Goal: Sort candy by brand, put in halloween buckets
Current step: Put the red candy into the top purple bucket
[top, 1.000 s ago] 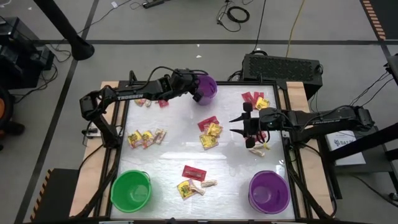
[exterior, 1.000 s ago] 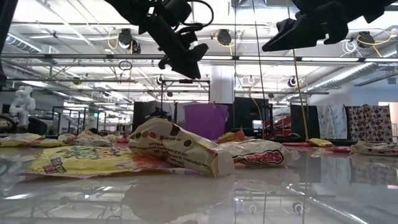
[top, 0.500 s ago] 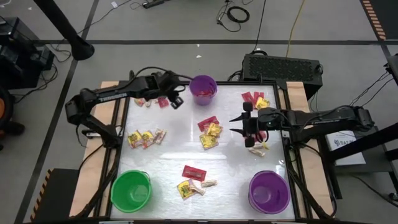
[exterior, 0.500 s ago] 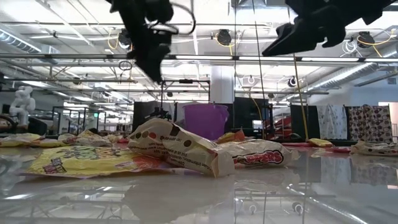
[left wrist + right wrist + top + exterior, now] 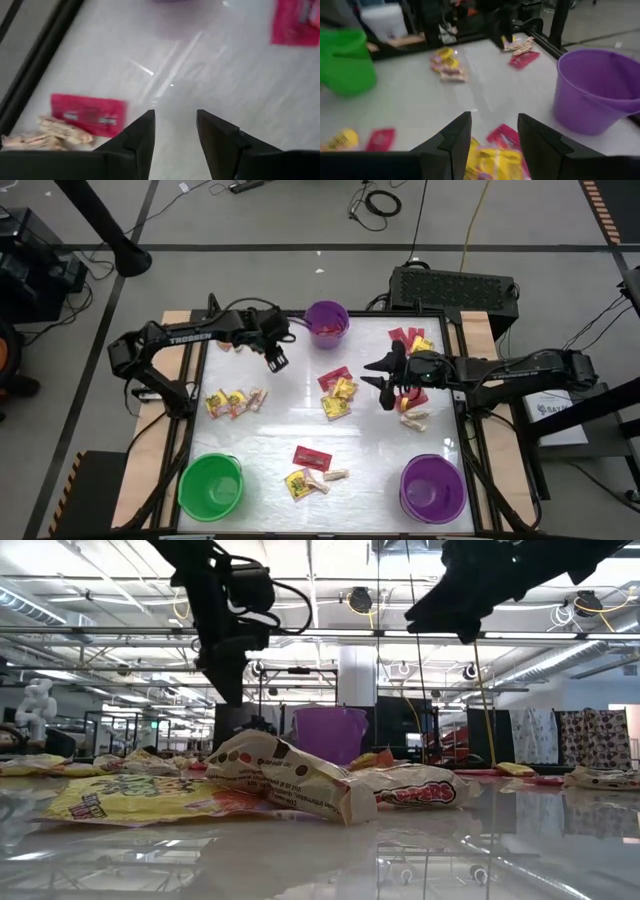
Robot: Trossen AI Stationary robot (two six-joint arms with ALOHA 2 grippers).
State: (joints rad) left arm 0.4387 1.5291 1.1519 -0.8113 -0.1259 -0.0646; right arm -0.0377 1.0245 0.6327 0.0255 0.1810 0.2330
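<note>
My left gripper hangs open and empty over the table's far left part, pointing steeply down, just left of the far purple bucket. Under it lie a red packet and a tan twisted piece. My right gripper hovers open and empty at the right, pointing toward the centre candy pile of red and yellow packets. A green bucket and a second purple bucket stand on their bases at the near edge. More candy lies at the left, near centre and far right.
A yellow packet and a tan piece lie beneath my right arm. In the low view, wrapped sweets fill the foreground with the far purple bucket behind them. Bare tabletop stretches between the centre pile and the near buckets.
My left gripper has left the far purple bucket, going toward the table's left and near edges and down, and has tipped from a downward slant to pointing steeply down. My right gripper has rolled about its own axis, staying almost in place.
</note>
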